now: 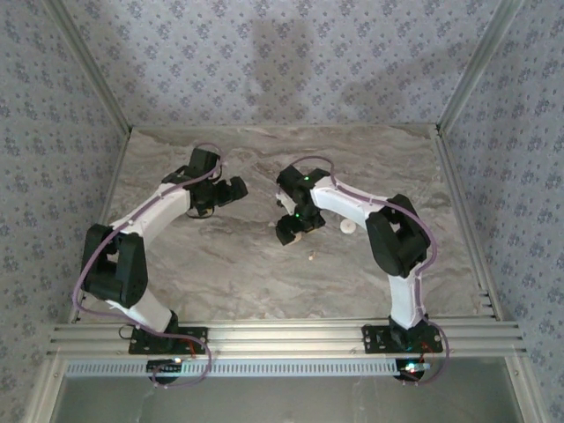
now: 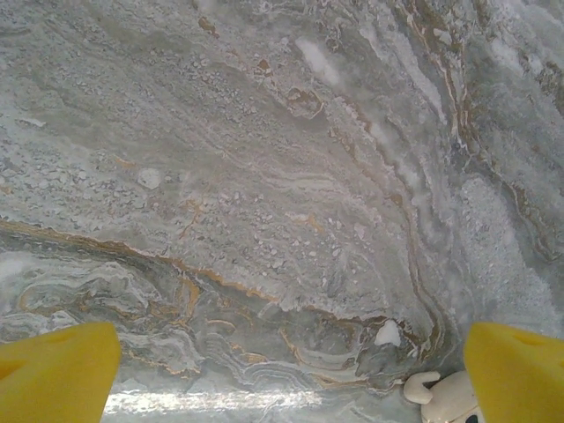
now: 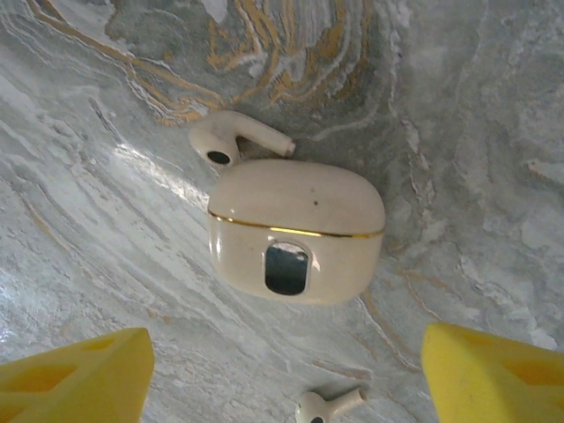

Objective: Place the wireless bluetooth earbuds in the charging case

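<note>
At the bench's [image 3: 79,220] middle, the closed case [image 3: 295,211] lies just ahead of the right pincer [image 3: 282,361], whose jaws stand wide apart, gripping nothing. One earbud [image 3: 236,139] lies just beside the case's far side; another earbud [image 3: 328,407] lies between the fingers. Further left, the left pincer [image 2: 282,370] gapes wide, empty.

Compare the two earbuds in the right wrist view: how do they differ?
The upper earbud lies close beside the case; the lower earbud lies apart from it. The upper earbud shows whole; the lower earbud is cut by the frame edge. Both are pale beige and lie on the table, outside the case.
</note>
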You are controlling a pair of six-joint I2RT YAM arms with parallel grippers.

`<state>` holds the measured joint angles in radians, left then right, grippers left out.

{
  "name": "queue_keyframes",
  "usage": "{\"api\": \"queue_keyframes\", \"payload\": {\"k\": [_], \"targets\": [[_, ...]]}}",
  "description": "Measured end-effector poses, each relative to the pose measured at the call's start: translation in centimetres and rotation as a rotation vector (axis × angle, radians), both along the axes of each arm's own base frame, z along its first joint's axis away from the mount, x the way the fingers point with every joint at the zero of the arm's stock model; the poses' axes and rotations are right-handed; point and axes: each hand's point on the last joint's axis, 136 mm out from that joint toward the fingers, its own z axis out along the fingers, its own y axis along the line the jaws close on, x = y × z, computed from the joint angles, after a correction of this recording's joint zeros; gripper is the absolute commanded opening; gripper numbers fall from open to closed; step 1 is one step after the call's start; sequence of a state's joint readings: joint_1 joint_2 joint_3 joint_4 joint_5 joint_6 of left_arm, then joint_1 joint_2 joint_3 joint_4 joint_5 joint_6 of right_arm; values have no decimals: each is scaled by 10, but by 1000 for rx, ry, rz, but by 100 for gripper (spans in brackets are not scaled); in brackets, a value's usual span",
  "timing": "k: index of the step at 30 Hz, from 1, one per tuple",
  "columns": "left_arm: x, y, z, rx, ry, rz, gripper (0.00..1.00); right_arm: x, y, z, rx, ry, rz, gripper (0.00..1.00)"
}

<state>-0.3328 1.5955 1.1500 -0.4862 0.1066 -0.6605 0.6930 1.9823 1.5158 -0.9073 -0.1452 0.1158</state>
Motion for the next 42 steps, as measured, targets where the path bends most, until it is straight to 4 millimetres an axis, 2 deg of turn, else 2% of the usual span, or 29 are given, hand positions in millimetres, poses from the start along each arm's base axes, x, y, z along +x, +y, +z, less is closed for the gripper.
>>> {"api": "queue_keyframes", "payload": {"k": [5, 13, 25, 28, 36, 42], "targets": [[-5, 6, -5, 9, 12, 13, 100, 3, 6, -4, 8, -15, 8, 81], [-3, 18, 8, 1, -19, 45, 100, 9, 4, -18, -34, -33, 8, 79], [-8, 23, 8, 2, -20, 45, 100, 16, 9, -26, -43, -64, 1, 77], [-9, 25, 12, -2, -30, 51, 100, 14, 10, -30, -48, -59, -2, 74], [-11, 25, 16, -19, -46, 45, 99, 15, 10, -33, -59, -58, -26, 56], [-12, 20, 18, -44, -50, 15, 96, 14, 9, -32, -49, -66, -54, 51]]}}
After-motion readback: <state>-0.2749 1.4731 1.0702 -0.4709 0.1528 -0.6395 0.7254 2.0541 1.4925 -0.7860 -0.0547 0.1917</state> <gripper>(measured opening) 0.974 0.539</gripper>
